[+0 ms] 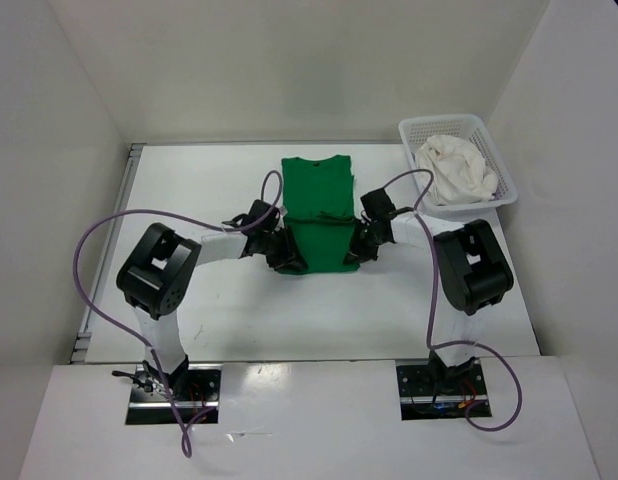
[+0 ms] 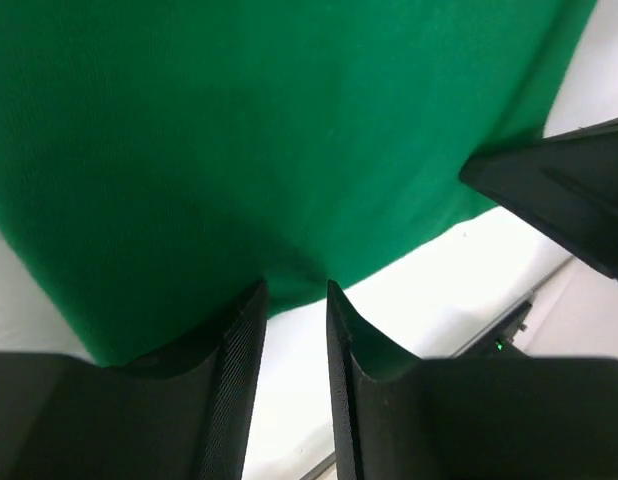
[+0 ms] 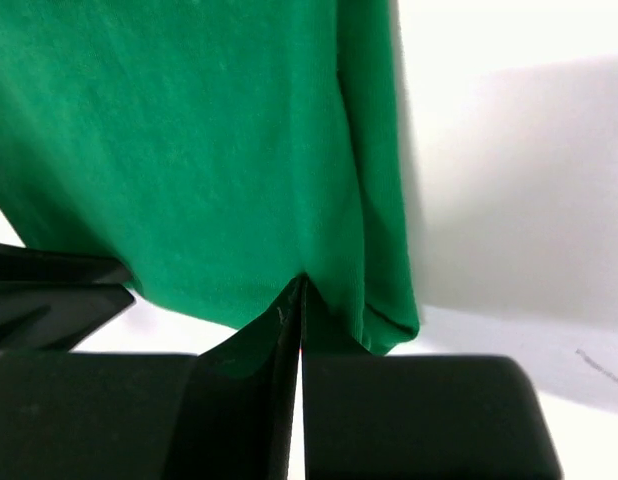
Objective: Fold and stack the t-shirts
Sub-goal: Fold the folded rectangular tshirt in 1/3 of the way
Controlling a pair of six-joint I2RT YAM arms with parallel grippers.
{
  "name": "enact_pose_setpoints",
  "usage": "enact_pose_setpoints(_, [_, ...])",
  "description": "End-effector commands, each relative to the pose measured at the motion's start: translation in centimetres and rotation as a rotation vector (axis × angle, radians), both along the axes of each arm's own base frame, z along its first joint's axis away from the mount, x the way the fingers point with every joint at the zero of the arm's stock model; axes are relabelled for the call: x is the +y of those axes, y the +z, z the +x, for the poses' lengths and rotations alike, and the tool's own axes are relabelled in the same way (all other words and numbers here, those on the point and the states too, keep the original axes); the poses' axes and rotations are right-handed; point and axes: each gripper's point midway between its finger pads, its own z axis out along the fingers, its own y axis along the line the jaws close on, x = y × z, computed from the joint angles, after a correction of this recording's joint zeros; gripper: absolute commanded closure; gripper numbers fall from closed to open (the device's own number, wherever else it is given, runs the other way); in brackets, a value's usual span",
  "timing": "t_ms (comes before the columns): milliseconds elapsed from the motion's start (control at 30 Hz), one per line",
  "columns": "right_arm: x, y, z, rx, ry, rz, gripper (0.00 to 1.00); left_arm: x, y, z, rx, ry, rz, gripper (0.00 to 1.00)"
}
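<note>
Green t-shirt (image 1: 317,200) flat mid-table (image 1: 209,190), collar toward 12 o'clock. Right gripper (image 3: 301,290) clenched on hem (image 3: 219,300). Left gripper (image 2: 294,300) astride hem, jaws apart. Lengthwise fold likely in hand: left must pinch, then both carry hem toward 12.

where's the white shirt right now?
Top view: the white shirt is bunched inside the mesh basket at the far right corner of the table, to the right of the green shirt spread mid-table.
</note>
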Motion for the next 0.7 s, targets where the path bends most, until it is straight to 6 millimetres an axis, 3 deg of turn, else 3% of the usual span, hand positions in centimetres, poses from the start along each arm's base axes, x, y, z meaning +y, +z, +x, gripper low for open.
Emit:
enact_pose_setpoints(0, [-0.9,-1.4,-2.5,0.034,-0.024,-0.020,0.96,2.2,-1.4,-3.2,0.036,-0.004,0.060,0.61])
enact_pose_setpoints(33, [-1.1,-2.4,-4.5,0.076,-0.007,-0.029,0.96,2.8,-1.7,-4.0,0.042,-0.009,0.078,0.61])
enact_pose_setpoints(133, [-0.6,-2.5,-6.9,0.094,0.015,-0.020,0.96,4.6,-2.1,-6.3,0.067,-0.005,0.128,0.61])
enact_pose_setpoints(167, [-0.4,-1.7,-7.2,0.086,0.025,-0.017,0.96,5.2,-1.9,-6.7,0.064,-0.015,0.156,0.61])
enact_pose_setpoints(200, [-0.5,-1.4,-7.4,0.086,0.025,-0.017,0.96,5.2,-0.6,-6.5,0.031,-0.009,0.148,0.61])
enact_pose_setpoints(267, [-0.3,0.7,-6.8,0.049,0.046,-0.010,0.90,5.2,1.1,-6.3,-0.003,-0.014,0.135,0.60])
enact_pose_setpoints(400, [1.1,5.8,-2.3,-0.090,0.054,0.008,0.80,4.5,4.3,-5.4,-0.067,-0.015,0.092,0.60])
enact_pose_setpoints(500, [2.9,6.8,-0.1,-0.119,0.074,0.064,0.81,3.9,5.4,-4.7,-0.092,0.002,0.054,0.59])
enact_pose_setpoints(667, [5.6,6.6,2.2,-0.122,0.113,0.101,0.97,1.9,5.9,-2.7,-0.101,-0.005,-0.016,0.59])
